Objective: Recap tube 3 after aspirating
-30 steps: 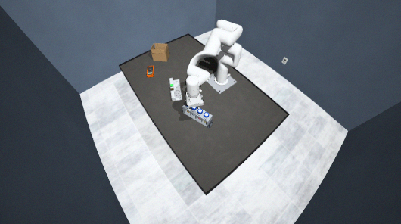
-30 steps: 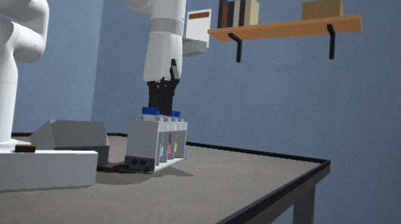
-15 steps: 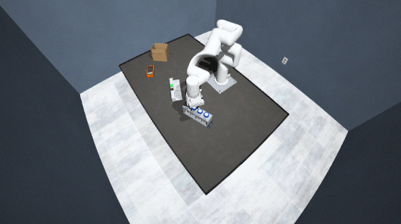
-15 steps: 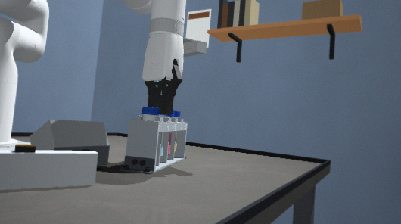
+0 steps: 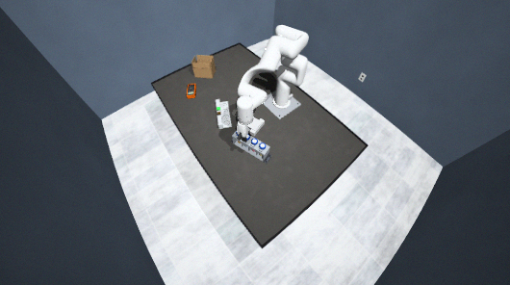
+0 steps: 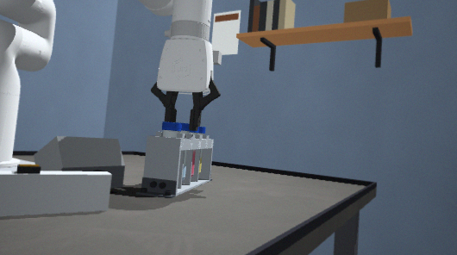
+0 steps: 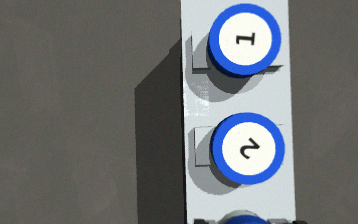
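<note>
The decapping station (image 6: 178, 163) stands on the dark table with blue-rimmed caps on its tubes. In the wrist view cap 1 (image 7: 244, 39) and cap 2 (image 7: 247, 148) sit on their tubes. The top of a third blue cap (image 7: 247, 219) shows at the bottom edge, its number hidden. By its place in the row it is the cap of tube 3. My gripper (image 6: 183, 125) points straight down over this cap with a finger on each side. The fingers are closed on it and clamp it. The cap tray (image 5: 222, 114) lies beside the station, and a green light (image 5: 218, 108) shows on it.
A grey wedge-shaped housing (image 6: 79, 154) sits close behind the station, towards the arm's base. An orange device (image 5: 191, 90) and a cardboard box (image 5: 203, 65) lie at the far end of the table. A wall shelf (image 6: 323, 31) with books hangs well above.
</note>
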